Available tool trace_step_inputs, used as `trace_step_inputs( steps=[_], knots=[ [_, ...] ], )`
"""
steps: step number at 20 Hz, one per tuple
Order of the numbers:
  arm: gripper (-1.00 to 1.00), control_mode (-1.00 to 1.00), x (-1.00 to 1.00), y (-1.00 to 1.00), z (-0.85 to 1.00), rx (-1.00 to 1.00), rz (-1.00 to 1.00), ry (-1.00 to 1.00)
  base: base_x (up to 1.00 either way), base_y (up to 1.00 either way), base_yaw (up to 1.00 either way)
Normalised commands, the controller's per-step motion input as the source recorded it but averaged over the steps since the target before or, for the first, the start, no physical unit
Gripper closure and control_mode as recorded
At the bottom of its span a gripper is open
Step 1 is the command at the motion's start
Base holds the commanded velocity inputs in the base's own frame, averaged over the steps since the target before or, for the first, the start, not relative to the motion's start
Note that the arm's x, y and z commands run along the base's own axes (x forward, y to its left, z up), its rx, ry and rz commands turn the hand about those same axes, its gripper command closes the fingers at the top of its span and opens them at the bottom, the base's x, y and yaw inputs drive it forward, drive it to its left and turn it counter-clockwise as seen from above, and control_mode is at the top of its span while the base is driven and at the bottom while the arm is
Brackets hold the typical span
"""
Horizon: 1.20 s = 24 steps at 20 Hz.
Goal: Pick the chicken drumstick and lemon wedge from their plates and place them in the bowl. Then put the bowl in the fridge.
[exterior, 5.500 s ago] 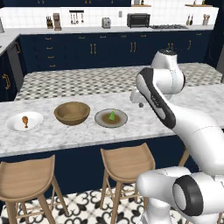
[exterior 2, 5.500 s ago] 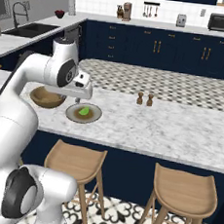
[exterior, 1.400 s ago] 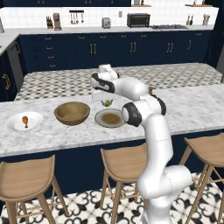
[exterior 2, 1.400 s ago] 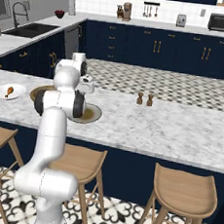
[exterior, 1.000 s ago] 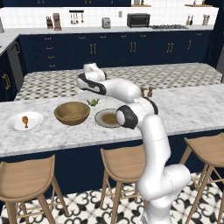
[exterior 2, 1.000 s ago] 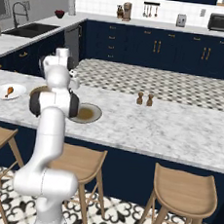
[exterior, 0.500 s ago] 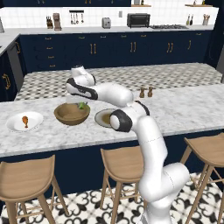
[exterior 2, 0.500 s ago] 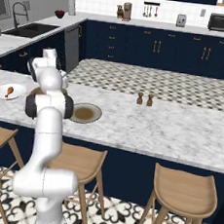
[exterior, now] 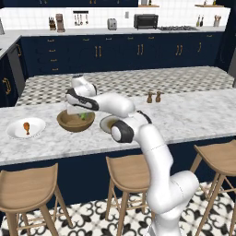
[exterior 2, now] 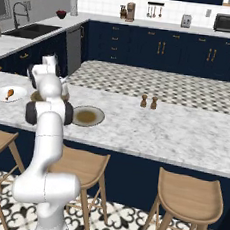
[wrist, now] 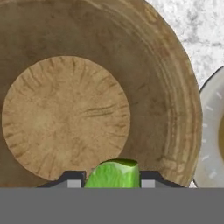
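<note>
On the marble counter (exterior: 193, 120), a chicken drumstick (exterior: 26, 126) is lying on a white plate (exterior: 14, 133). The gripper (wrist: 113, 183) is pinching a glossy lemon wedge (wrist: 114, 174) above the grained wooden bowl (wrist: 65, 113); the grey-rimmed plate (wrist: 212, 144) is sitting just beside.

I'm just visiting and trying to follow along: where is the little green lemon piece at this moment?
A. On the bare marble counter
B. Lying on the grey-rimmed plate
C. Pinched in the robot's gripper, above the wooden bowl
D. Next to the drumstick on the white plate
C: the hand view shows the lemon wedge pinched in the gripper, with the bowl directly beneath it.
</note>
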Motion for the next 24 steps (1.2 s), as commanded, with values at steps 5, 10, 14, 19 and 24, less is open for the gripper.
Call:
trace_step_inputs(
  steps=[5, 10, 14, 19, 24],
  knots=[
    [-1.00, -1.00, 0.00, 0.00, -0.27, 0.00, 0.00, 0.01, 0.00, 0.00, 0.00],
    [-1.00, -1.00, 0.02, 0.00, -0.06, 0.00, 0.00, 0.00, 0.00, 0.00, 0.00],
    [-1.00, -1.00, 0.00, -0.04, 0.05, 0.00, 0.00, -0.01, 0.00, 0.00, 0.00],
    [-1.00, -1.00, -0.07, -0.17, 0.12, 0.00, 0.00, -0.07, 0.00, 0.00, 0.00],
    [-1.00, -1.00, -0.61, -0.78, 0.34, 0.03, 0.00, -0.15, 0.00, 0.00, 0.00]
  ],
)
